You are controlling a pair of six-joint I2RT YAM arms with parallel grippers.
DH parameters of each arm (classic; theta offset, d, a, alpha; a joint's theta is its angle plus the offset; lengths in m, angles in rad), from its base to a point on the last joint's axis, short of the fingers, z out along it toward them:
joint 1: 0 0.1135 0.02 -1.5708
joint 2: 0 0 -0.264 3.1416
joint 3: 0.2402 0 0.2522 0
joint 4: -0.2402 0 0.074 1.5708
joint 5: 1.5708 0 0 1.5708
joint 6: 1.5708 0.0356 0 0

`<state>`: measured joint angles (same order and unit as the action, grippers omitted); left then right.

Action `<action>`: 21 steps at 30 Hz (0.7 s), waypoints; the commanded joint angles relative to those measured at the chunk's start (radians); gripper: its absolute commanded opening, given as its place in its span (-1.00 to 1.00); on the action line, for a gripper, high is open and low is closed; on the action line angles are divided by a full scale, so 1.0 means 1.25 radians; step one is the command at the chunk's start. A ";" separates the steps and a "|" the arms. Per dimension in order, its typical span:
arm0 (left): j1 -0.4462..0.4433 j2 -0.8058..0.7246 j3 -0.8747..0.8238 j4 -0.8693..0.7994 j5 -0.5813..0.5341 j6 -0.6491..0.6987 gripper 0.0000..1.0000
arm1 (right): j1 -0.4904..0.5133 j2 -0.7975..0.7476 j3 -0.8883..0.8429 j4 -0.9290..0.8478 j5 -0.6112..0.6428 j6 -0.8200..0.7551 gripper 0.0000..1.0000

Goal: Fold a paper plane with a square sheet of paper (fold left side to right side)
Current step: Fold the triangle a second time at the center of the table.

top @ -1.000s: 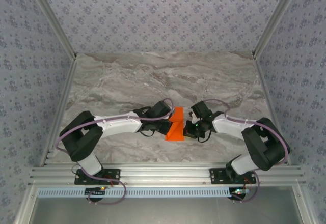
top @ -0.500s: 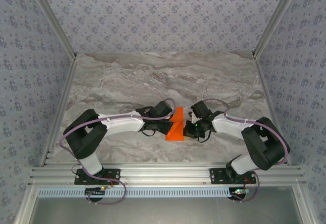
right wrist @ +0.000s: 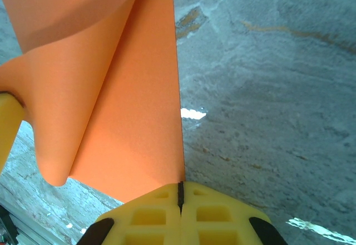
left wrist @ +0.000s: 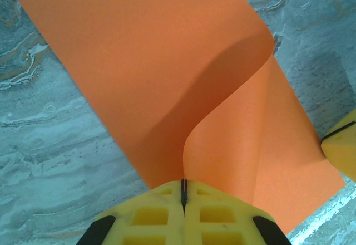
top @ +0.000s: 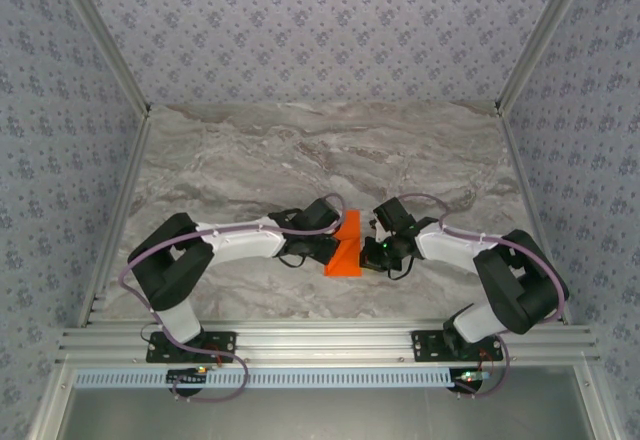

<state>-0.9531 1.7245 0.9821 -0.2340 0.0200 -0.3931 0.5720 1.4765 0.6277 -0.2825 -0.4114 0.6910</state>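
Left arm (top: pixel 240 243) rightward — orange sheet (top: pixel 345 250) curled

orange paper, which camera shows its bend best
Left wrist: the orange paper is close up, its flap curling over. Right wrist shows an edge and some curl; the top view, a small patch.

Lab rig: wallpapered enclosure (top: pixel 300 30), aluminium rails (top: pixel 330 340), marble tabletop (top: pixel 300 150).
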 commanded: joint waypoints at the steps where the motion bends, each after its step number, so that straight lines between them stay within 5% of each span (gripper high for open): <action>1: 0.007 0.011 0.029 -0.015 -0.016 0.016 -1.00 | 0.018 0.037 -0.003 -0.039 0.022 -0.012 -1.00; 21: 0.010 0.034 0.036 -0.013 -0.020 0.021 -1.00 | 0.024 0.052 0.002 -0.039 0.020 -0.013 -1.00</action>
<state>-0.9485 1.7546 0.9989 -0.2363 0.0097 -0.3820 0.5739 1.4899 0.6453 -0.3038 -0.4107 0.6880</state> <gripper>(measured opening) 0.040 0.026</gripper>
